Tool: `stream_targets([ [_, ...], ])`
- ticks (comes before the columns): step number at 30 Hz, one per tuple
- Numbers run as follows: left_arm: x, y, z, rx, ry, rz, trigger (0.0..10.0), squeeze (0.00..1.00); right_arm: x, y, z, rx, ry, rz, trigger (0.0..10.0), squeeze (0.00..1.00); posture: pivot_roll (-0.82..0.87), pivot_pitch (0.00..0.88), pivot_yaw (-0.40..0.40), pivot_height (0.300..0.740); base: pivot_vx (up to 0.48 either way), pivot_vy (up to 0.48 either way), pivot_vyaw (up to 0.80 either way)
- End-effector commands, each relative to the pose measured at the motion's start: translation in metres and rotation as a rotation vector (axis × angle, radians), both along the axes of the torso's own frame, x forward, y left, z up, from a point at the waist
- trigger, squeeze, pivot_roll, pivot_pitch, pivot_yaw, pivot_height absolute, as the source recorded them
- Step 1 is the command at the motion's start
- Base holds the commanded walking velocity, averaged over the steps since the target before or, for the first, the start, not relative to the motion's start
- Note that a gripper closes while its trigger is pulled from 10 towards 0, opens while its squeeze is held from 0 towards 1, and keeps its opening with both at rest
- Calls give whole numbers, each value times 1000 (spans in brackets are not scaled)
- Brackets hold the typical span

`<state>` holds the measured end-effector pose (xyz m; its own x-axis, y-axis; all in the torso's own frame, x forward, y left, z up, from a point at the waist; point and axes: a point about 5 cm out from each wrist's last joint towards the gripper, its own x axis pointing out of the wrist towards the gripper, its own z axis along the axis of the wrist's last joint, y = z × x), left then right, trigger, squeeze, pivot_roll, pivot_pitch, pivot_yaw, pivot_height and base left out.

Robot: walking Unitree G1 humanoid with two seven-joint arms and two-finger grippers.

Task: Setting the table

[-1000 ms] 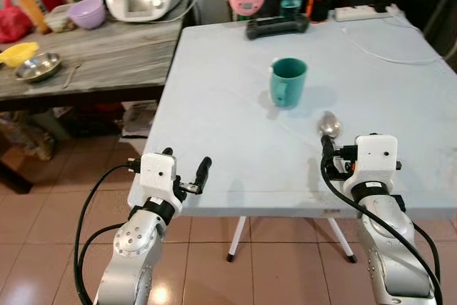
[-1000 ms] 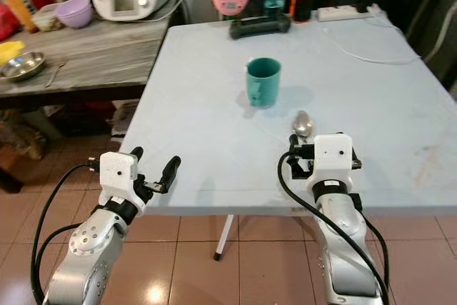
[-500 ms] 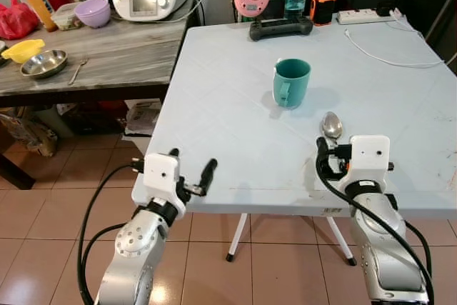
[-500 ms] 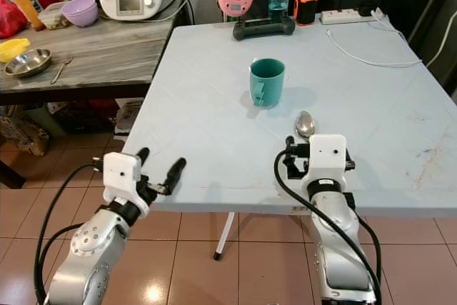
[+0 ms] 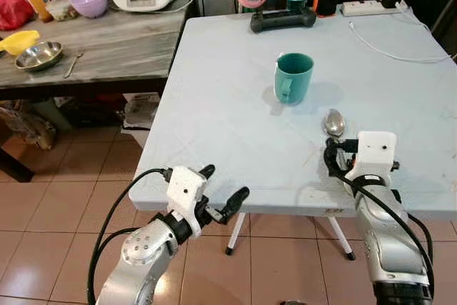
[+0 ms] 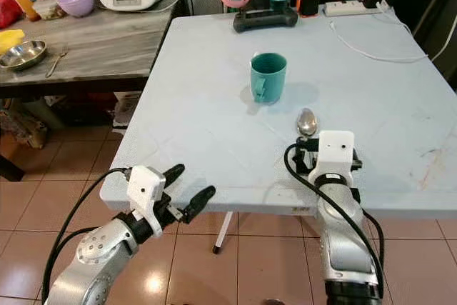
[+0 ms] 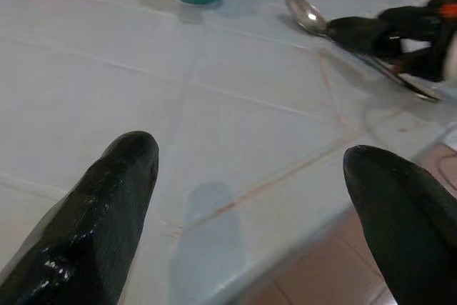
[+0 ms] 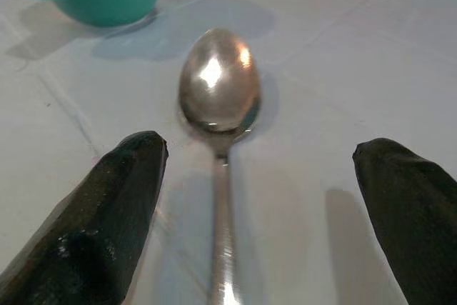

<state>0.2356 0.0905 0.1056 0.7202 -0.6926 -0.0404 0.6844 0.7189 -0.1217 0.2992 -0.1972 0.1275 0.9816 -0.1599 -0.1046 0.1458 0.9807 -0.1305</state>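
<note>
Spoon (image 8: 218, 98) first: you have one, lying flat on the tabletop (image 5: 214, 105) near its front edge, bowl pointing toward the single teal mug (image 5: 293, 78) that stands upright nearer the middle; you cannot see into the mug. Your right gripper (image 8: 260, 212) sits low over the spoon's handle, fingers spread wide to either side, not gripping it. Your left gripper (image 5: 223, 191) hovers at the front left corner, fingers also wide apart and holding nothing.
</note>
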Motion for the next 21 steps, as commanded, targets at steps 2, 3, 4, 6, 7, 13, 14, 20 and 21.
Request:
stream_targets([
  [2, 0, 0, 5, 2, -8, -44, 10000, 0, 2, 9, -6, 27, 33, 43, 10000, 0, -151, 152, 121, 740, 0, 0, 0],
  [3, 1, 1, 6, 6, -13, -44, 10000, 0, 2, 10, -7, 31, 38, 47, 10000, 0, -151, 150, 120, 740, 0, 0, 0],
  [4, 4, 2, 7, 2, -16, -27, 10000, 0, 2, 12, -9, 32, 53, 58, 10000, 0, -151, 150, 119, 740, 0, 0, 0],
  [6, 6, 3, 8, 3, -22, -15, 10000, 0, 1, 13, -13, 33, 70, 66, 10000, 0, -151, 148, 119, 740, 0, 0, 0],
  [7, 7, 4, 9, 2, -23, -10, 10000, 0, 0, 14, -15, 36, 85, 74, 10000, 0, -151, 147, 118, 740, 0, 0, 0],
  [13, 6, 5, 9, 4, -17, -23, 10000, 0, 1, 16, -22, 70, 126, 92, 2588, 0, -151, 144, 118, 740, 0, 0, 0],
  [14, 6, 4, 8, 6, -16, -26, 10000, 0, 1, 16, -22, 74, 133, 95, 0, 0, -151, 143, 118, 740, 0, 0, 0],
  [20, 6, 2, 9, 4, -16, -35, 10000, 0, 0, 14, -24, 81, 167, 87, 0, 0, -154, 142, 117, 740, 0, 0, 0],
  [21, 6, 2, 9, 4, -16, -37, 10000, 0, -1, 14, -24, 82, 175, 88, 0, 0, -155, 141, 116, 740, 0, 0, 0],
])
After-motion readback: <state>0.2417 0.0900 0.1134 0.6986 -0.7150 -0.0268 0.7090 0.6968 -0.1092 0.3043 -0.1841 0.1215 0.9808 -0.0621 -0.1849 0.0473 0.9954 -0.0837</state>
